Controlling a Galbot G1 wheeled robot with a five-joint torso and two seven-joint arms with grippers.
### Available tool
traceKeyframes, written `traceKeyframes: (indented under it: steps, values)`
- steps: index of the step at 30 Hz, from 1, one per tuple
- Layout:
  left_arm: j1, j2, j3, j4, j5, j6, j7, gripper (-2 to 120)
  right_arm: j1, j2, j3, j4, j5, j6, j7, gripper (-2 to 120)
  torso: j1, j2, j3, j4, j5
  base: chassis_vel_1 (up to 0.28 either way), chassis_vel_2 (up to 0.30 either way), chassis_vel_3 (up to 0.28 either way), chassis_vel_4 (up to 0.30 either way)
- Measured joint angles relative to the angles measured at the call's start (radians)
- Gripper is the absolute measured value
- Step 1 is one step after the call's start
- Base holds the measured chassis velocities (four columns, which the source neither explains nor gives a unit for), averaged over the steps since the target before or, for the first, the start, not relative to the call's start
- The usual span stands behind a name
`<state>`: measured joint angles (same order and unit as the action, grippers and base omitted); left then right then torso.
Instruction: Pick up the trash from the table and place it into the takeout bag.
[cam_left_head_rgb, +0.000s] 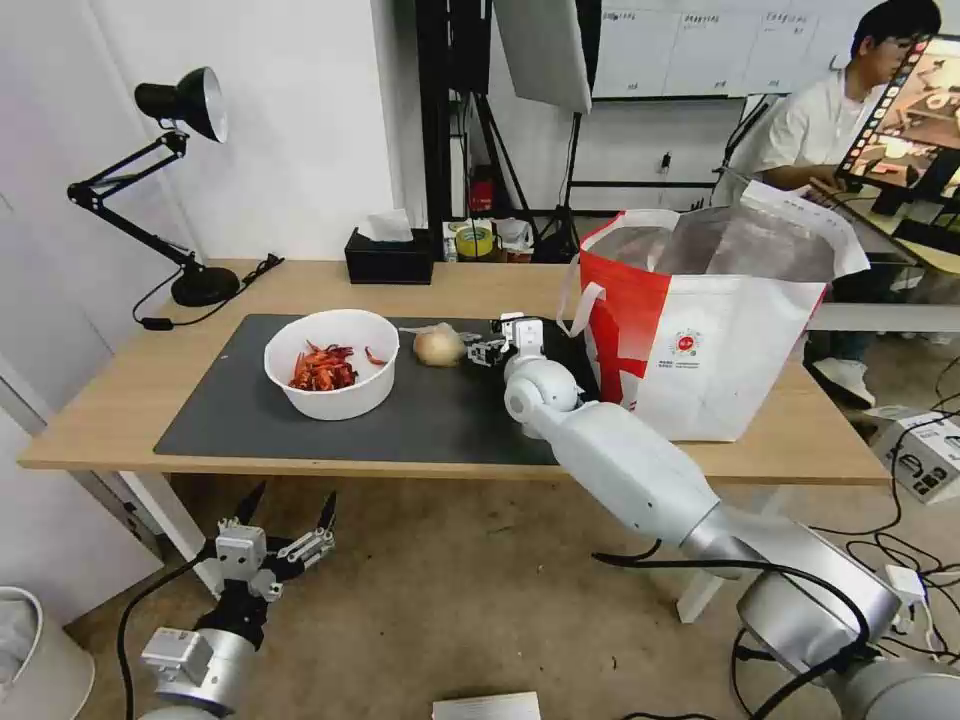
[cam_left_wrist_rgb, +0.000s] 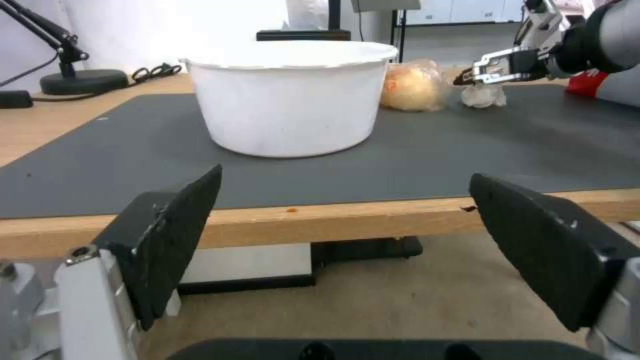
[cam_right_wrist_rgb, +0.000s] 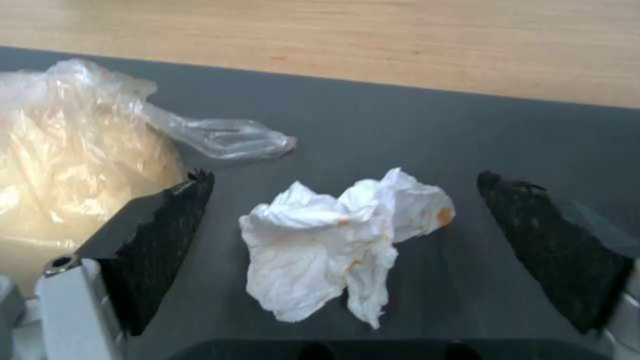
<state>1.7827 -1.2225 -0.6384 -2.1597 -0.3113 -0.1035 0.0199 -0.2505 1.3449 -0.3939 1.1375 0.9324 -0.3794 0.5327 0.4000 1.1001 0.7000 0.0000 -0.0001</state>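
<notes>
Straddling the crumpled white stained tissue (cam_right_wrist_rgb: 347, 240) on the dark grey mat, my right pincer (cam_right_wrist_rgb: 347, 250) is spread wide. I should lower until the tips graze the mat, then close, staying clear of the beige plastic-wrapped ball (cam_right_wrist_rgb: 73, 155) just beside. My left pincer (cam_left_head_rgb: 290, 525) hangs spread in front of the bench (cam_left_head_rgb: 90, 420).

Crumpled paper tissue (cam_right_wrist_rgb: 347, 240) on matt mat (cam_right_wrist_rgb: 467, 140)

This looks like a lab or studio room for testing robots. Behind the wooden worktop (cam_left_head_rgb: 110, 420) stand a big photo light (cam_left_head_rgb: 545, 50) on a black stand and a whiteboard (cam_left_head_rgb: 700, 45). A black desk lamp (cam_left_head_rgb: 180, 100) sits on the worktop's far corner. Cables (cam_left_head_rgb: 900, 540) lie on the floor beside it.
</notes>
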Motion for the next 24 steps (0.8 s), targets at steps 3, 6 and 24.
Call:
traceKeyframes:
  steps: [3,6,24]
  values:
    - [-0.002,0.002,0.002,0.000,-0.001,0.000,0.000,100,0.000,0.003,0.000,-0.002,0.003,-0.011,-0.004,97,0.000,0.000,0.000,0.0000,0.0000,0.000,0.000,0.000,0.000]
    - [-0.004,0.005,0.003,0.000,-0.003,0.000,0.000,100,0.000,0.005,-0.001,-0.002,0.005,-0.021,-0.005,92,0.000,0.000,0.000,0.0000,0.0000,0.000,0.000,0.000,0.000]
    - [-0.004,0.006,0.017,0.001,-0.007,-0.003,0.001,100,-0.024,-0.010,-0.003,0.015,0.033,-0.038,0.008,43,0.000,0.000,0.000,0.0000,0.0001,0.000,0.000,0.000,0.000]
